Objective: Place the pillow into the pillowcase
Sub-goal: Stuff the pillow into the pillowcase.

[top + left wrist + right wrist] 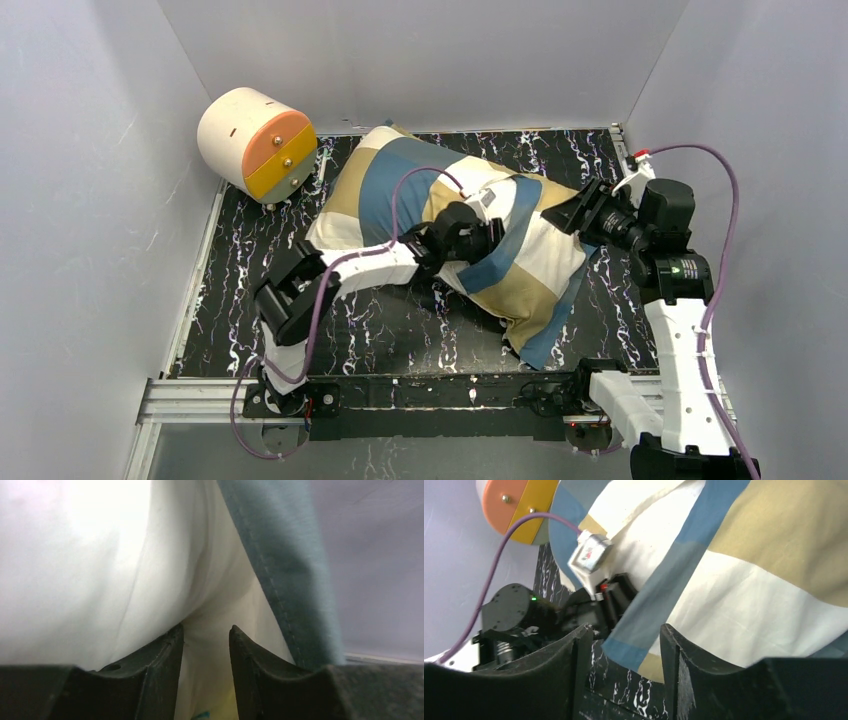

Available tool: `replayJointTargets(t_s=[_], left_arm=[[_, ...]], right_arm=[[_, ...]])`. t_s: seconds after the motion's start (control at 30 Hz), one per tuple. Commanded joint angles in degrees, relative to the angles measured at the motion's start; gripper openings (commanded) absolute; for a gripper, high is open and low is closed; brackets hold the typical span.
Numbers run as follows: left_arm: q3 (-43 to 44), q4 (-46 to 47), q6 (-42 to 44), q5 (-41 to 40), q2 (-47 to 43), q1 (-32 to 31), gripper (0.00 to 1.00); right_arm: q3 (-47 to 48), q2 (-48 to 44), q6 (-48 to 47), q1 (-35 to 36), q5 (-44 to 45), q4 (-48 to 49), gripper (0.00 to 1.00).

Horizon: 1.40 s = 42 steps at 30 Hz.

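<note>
The pillowcase (400, 175), in blue, tan and cream blocks, lies plump and slanted across the black marbled table (400, 330). The white pillow (75, 570) fills it and is mostly hidden in the top view. My left gripper (492, 237) reaches into the case's opening at mid-length. In the left wrist view its jaws (206, 630) are open before white pillow fabric, with the case's blue hem (285, 580) at right. My right gripper (572, 215) is open at the case's right side. A blue and tan edge of the pillowcase (764, 545) hangs just beyond its fingers (624, 630), not held.
A cream cylinder with an orange and yellow end (255, 140) stands at the back left; it also shows in the right wrist view (509, 500). White walls close in the table on three sides. The left arm's purple cable (400, 195) loops over the pillowcase.
</note>
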Motion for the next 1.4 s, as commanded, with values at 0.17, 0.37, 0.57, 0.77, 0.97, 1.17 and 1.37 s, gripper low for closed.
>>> replayJointTargets(t_s=[0.17,0.37,0.57,0.77,0.97,1.17,1.37], left_arm=[[3.8,-11.1,0.0,15.5,-10.2,5.6,0.46],[11.2,-33.1,11.4,1.1,-16.0,7.3,0.48],[18.6,-52.2,20.4,-22.2,-17.7,8.9,0.50],[18.0,-54.0,20.7,-15.9,-19.8,9.5,0.52],[15.7,-59.4,23.5,-27.8,-23.4,9.5,0.54],[21.6,-63.6,26.7,-39.5,-25.9,9.5,0.56],[16.4,-57.6,27.5,-55.6,-30.9,9.5,0.56]], right_arm=[[4.3,-0.6,6.0,-0.2,14.4,-3.4,0.65],[1.4,-0.8,5.5,-0.2,13.1,-2.0,0.64],[-2.3,1.1,6.7,-0.2,11.0,-2.5,0.63],[-4.4,3.8,6.4,-0.2,12.0,-3.2,0.67],[-5.1,6.9,4.5,-0.2,11.4,-2.8,0.71],[-6.7,9.2,2.5,-0.2,8.5,-1.7,0.71],[-8.0,9.7,1.6,-0.2,5.5,1.2,0.70]])
